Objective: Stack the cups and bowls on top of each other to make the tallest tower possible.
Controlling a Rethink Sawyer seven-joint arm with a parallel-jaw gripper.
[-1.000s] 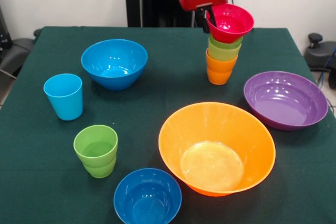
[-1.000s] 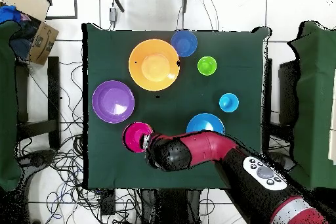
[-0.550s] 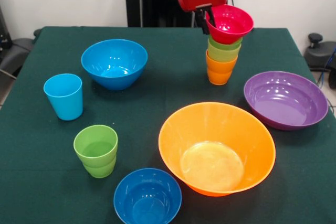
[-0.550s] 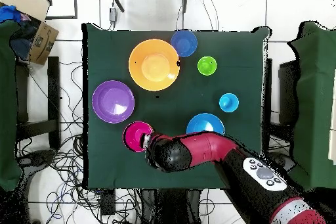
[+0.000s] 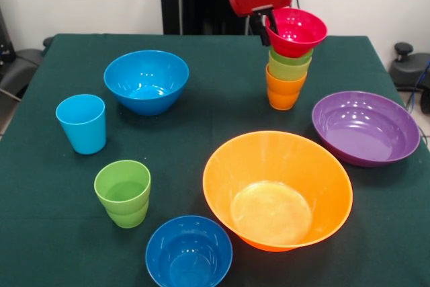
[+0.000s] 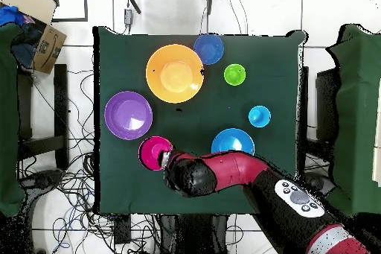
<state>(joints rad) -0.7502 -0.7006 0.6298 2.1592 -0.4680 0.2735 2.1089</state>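
Observation:
The tower stands at the far side of the table: an orange cup [image 5: 283, 92] lowest, lime green cups [image 5: 289, 66] nested in it, and a small red bowl [image 5: 295, 30] on top, slightly tilted. My gripper [image 5: 266, 26] comes down at the red bowl's left rim and is shut on that rim. From overhead, the red bowl [image 6: 154, 153] hides the cups below, and my gripper [image 6: 170, 158] sits at its edge. Loose on the cloth are a blue bowl [image 5: 146, 80], a light blue cup [image 5: 82, 124], a green stepped cup [image 5: 123, 193], a small blue bowl [image 5: 189, 252], a large orange bowl [image 5: 277, 189] and a purple bowl [image 5: 365, 128].
The purple bowl [image 6: 128, 115] lies close beside the tower, and the large orange bowl [image 6: 175, 73] is just beyond it. My arm [image 6: 245, 176] crosses the table edge next to the blue bowl [image 6: 232, 141]. Cardboard boxes [image 6: 41, 27] and cables lie off the table.
The gripper, the red bowl and the cups under it have shifted a few pixels to the right in the front view. Everything else stays put.

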